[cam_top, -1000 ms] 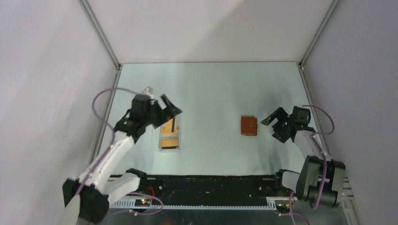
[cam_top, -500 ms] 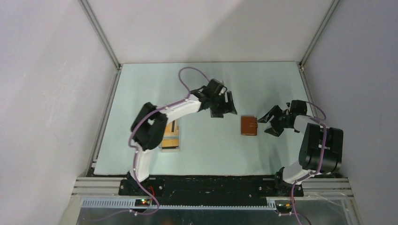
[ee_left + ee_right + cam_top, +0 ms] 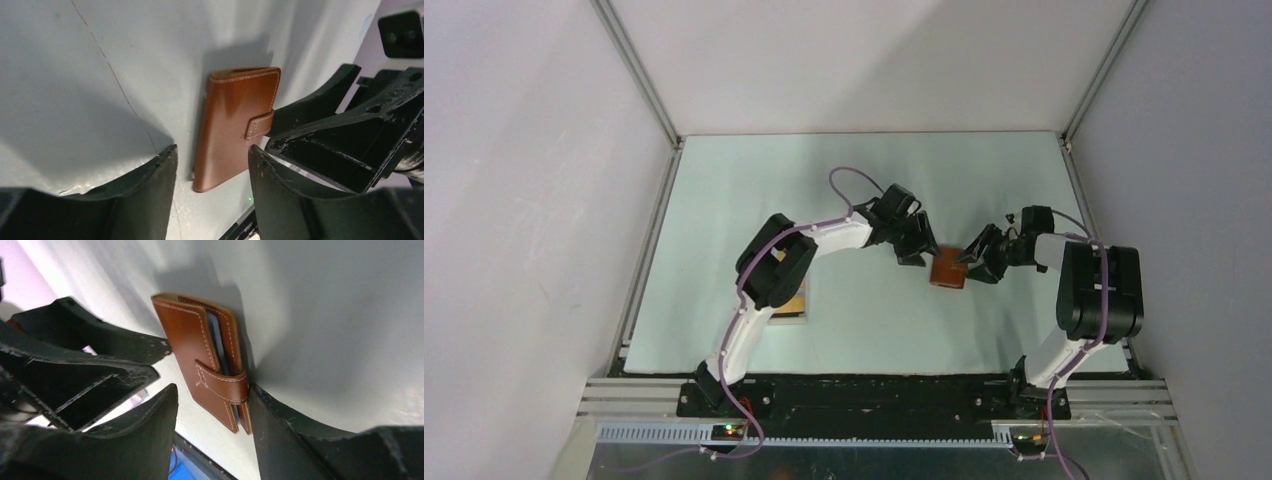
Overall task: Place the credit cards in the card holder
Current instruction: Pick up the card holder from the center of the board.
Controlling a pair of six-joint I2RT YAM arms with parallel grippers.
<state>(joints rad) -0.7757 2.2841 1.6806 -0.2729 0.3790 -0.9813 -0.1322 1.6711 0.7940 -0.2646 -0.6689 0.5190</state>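
Left end effector (image 3: 920,250) (fingers apart), right end effector (image 3: 977,263) likewise

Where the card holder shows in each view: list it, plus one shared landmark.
Top external: card holder, right of centre, between left gripper and right gripper.
Left wrist: mid-frame, long side near vertical.
Right wrist: mid-frame, slanted.
Landmark: its snap tab, clear in both wrist views, too small to tell from above.
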